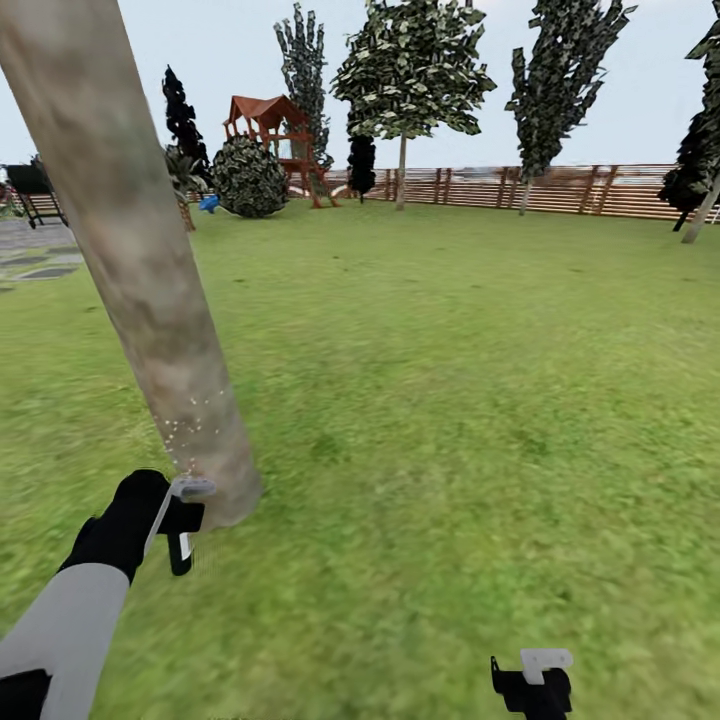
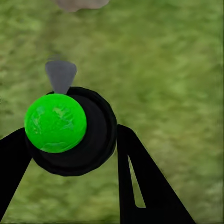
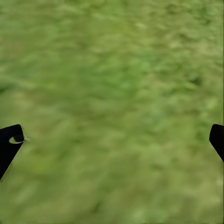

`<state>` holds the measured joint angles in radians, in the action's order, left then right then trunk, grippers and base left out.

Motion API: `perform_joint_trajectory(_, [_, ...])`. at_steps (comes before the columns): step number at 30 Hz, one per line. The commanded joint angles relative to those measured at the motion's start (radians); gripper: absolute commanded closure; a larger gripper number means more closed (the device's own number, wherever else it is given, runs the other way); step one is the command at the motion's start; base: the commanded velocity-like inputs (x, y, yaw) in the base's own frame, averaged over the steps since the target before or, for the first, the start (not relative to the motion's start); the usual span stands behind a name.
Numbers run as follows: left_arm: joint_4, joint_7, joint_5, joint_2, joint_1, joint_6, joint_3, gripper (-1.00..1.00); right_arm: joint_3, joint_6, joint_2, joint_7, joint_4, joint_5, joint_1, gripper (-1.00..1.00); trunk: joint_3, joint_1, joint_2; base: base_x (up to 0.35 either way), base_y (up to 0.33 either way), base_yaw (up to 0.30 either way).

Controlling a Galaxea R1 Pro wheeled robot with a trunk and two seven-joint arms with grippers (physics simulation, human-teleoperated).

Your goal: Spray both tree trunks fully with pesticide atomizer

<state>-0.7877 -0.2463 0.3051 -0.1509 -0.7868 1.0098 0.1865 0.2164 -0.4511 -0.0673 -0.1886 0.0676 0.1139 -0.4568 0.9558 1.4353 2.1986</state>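
A round black atomizer [image 2: 70,135] with a glossy green cap is being clenched by the left gripper [image 2: 70,154] at seven o'clock, beside the smooth mottled trunk [image 1: 130,270]. Whitish specks [image 1: 190,425] are being scattered on its bark. The right gripper [image 3: 112,140] is being held spread over blurred lawn [image 1: 450,400].

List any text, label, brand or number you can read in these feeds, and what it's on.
None: no readable text, label, brand or number shows in these views.
The atomizer held in the left gripper shows a plain green cap and black body.
The tree trunk and fence carry no signs.
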Motion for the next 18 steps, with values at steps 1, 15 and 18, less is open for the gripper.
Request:
perform_joint_trajectory(1, [-0.001,-0.01,0.011,0.001,0.002,0.003,0.002,1.0,0.009,-0.003,0.0,-0.002,0.0,0.01,0.0,-1.0,0.001,0.0,0.0,0.012,-0.02,0.248])
perform_joint_trajectory(15, [-0.002,-0.008,0.012,0.016,0.043,0.0,0.003,1.0,0.008,-0.003,-0.002,-0.002,0.0,0.01,0.0,-1.0,0.001,0.0,0.0,0.135,-0.119,0.082])
perform_joint_trajectory(18, [-0.001,-0.008,0.014,0.013,0.044,0.0,0.002,1.0,0.008,-0.003,-0.002,-0.002,0.0,0.01,0.0,-1.0,0.001,0.0,0.0,0.183,-0.196,0.0])
